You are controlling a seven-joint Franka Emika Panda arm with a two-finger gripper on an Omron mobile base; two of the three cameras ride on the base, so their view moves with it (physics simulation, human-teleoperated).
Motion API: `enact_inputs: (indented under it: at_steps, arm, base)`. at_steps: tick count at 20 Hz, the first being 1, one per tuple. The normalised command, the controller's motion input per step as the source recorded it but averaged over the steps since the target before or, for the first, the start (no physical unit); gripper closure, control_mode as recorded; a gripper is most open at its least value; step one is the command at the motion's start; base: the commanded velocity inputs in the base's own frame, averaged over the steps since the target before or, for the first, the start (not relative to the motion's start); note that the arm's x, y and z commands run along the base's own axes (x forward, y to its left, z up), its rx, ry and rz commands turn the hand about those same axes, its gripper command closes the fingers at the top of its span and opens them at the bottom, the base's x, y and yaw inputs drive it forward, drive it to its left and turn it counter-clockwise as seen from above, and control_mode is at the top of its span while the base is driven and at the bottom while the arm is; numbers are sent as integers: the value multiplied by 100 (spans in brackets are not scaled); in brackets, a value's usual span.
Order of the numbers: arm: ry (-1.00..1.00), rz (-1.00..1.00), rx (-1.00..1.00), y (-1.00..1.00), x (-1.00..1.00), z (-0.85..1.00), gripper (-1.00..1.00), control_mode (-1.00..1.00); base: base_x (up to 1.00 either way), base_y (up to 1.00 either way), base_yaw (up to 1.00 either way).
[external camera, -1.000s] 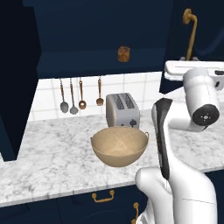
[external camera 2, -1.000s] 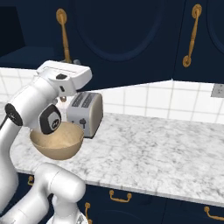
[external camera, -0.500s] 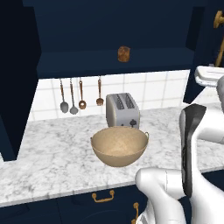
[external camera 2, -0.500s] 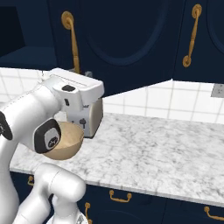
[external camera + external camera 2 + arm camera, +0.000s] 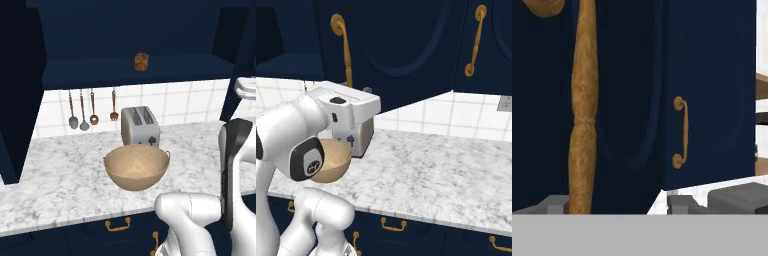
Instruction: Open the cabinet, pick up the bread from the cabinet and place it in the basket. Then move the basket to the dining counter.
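Observation:
The cabinet [image 5: 125, 30] stands open, its door [image 5: 401, 40] swung out to the right. On its dark shelf sits the bread [image 5: 141, 61], a small brown lump. Below, the tan basket [image 5: 136, 167] rests on the marble counter in front of a toaster. In the hand view my gripper [image 5: 618, 205] is open, and the door's long brass handle [image 5: 582, 110] stands between the fingertips, close to the left one [image 5: 554, 205] with a wide gap to the right one. The hand [image 5: 351, 107] hangs just under that handle [image 5: 343, 47]. The dining counter is out of view.
A silver toaster [image 5: 140, 126] stands behind the basket. Several utensils [image 5: 82, 112] hang on the tiled wall. Another shut cabinet door with a brass handle [image 5: 476, 40] is to the right. Navy drawers with brass pulls [image 5: 117, 225] run under the marble counter [image 5: 55, 175].
The hand has swung right with the door, which now stands wider open. The jaws have spread apart from the brass handle.

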Motion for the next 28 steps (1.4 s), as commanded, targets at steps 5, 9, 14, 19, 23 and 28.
enact_inputs:
  at_steps: [5, 9, 14, 19, 23, 28]
  arm:
    - [0, 0, -3, 71, -97, -1, -100, -100]
    - [0, 0, -6, 98, -98, 0, -100, -100]
    - [-4, -9, -16, 100, -10, 0, -100, -100]
    - [0, -37, -1, 50, 97, 0, -100, -100]
    - [0, -47, 0, 0, 100, -2, -100, -100]
    - [0, -49, 2, -29, 94, -10, -100, -100]
  base:
    - [0, 0, 0]
    - [0, 0, 0]
    - [0, 0, 0]
    - [0, 0, 0]
    - [0, 0, 0]
    - [0, 0, 0]
